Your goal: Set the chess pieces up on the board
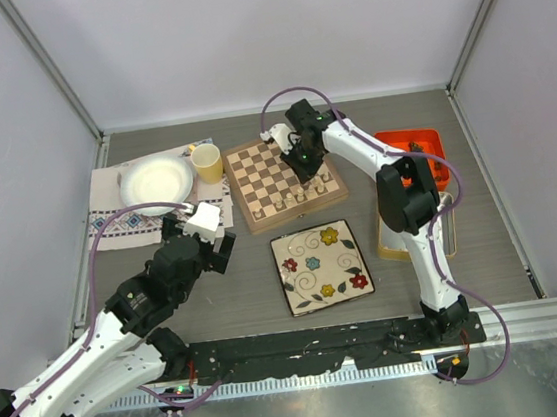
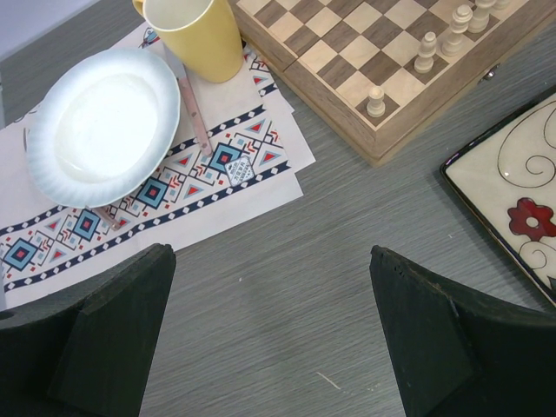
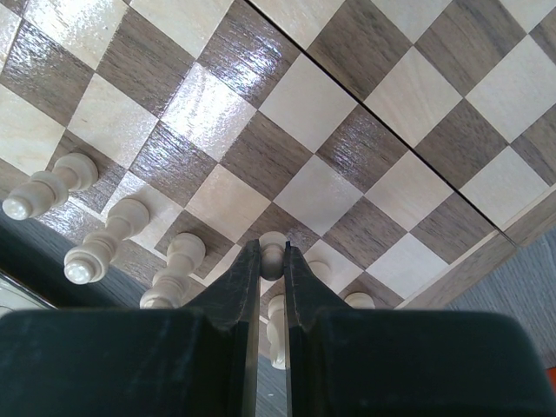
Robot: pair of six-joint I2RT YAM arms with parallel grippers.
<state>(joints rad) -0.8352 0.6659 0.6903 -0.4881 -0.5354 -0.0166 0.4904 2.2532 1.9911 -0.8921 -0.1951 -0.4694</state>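
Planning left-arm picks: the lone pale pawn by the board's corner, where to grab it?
Pinch the pawn just under its round head, coming straight down. It stands upright, apart from the other pieces, so the left fingers should fit either side.

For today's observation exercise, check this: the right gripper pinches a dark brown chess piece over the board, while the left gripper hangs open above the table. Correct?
Not quite. The chess piece in the right gripper is pale cream, not dark brown, as the right wrist view shows. It is over the board, and the left gripper hangs open above the table.
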